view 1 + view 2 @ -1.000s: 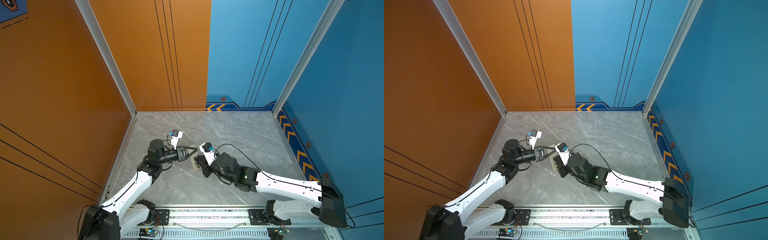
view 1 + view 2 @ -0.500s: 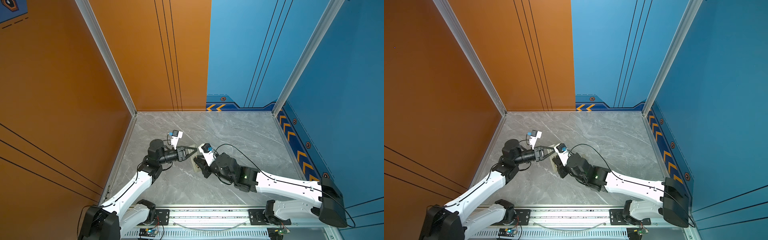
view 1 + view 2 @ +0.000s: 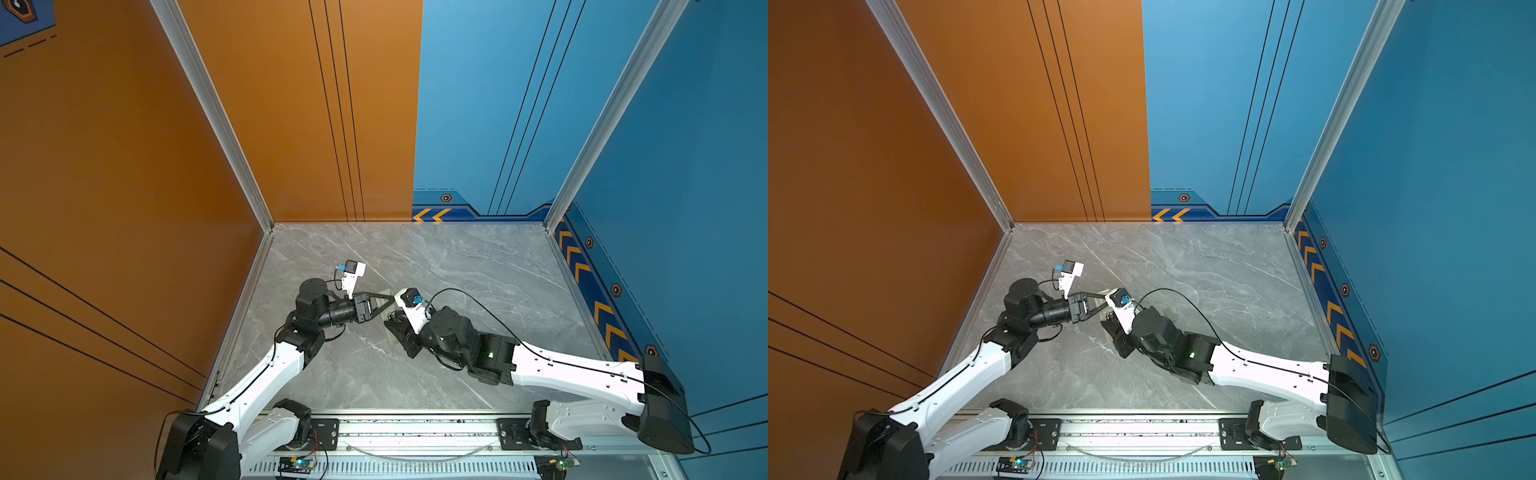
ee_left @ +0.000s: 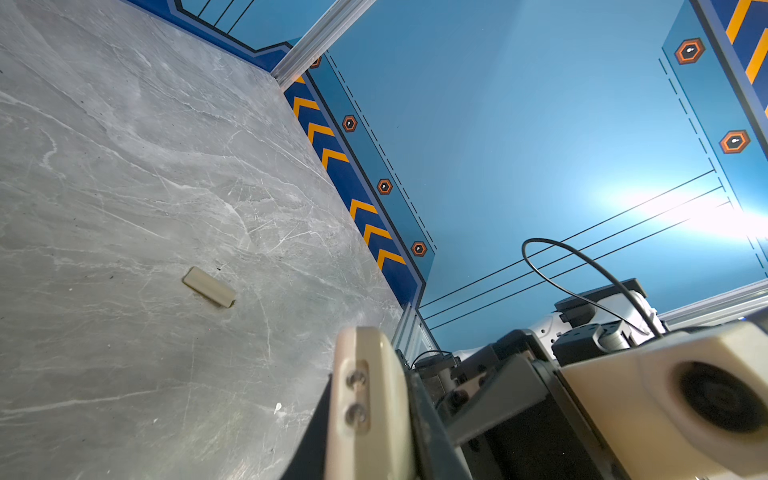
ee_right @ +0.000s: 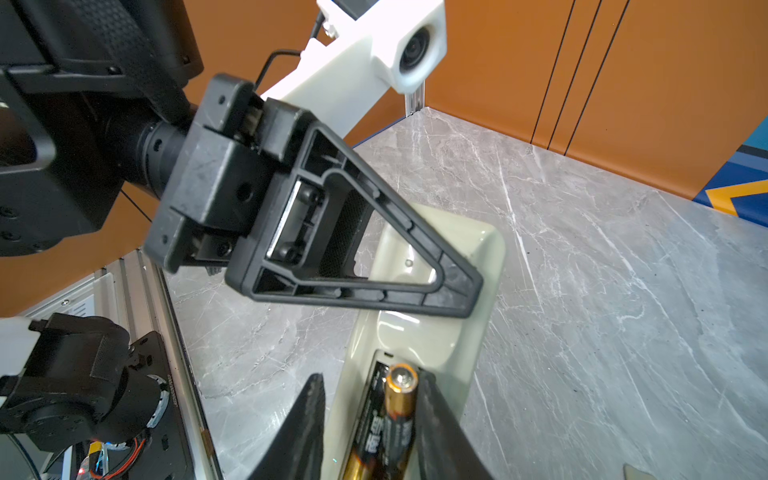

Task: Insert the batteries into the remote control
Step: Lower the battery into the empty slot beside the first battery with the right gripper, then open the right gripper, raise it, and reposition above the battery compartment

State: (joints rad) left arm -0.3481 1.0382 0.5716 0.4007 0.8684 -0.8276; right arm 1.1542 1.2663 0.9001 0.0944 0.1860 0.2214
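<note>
batteries, two in count, were seen lying side by side in the open compartment of the remote control, their copper ends turned opposite ways. one appeared to sit slightly proud of its neighbour. the right claw was found straddling them with its jaws parted and nothing gripped, a clear gap being left on one side.

further along, the remote control was clamped at its far end by the left claw, which was closed upon it with the compartment side turned up. whether it rested on the bench or was held just clear could not be told. farther off still, a small cream cover was seen lying flat on the bench, well apart from the rest.

the loading step was judged nearly done, both batteries being in place. the next move was judged to call for the raised battery to be pressed flush, then for the cover to be fetched and slid over the compartment.

two claws, two batteries, one remote control and one cover were counted.
</note>
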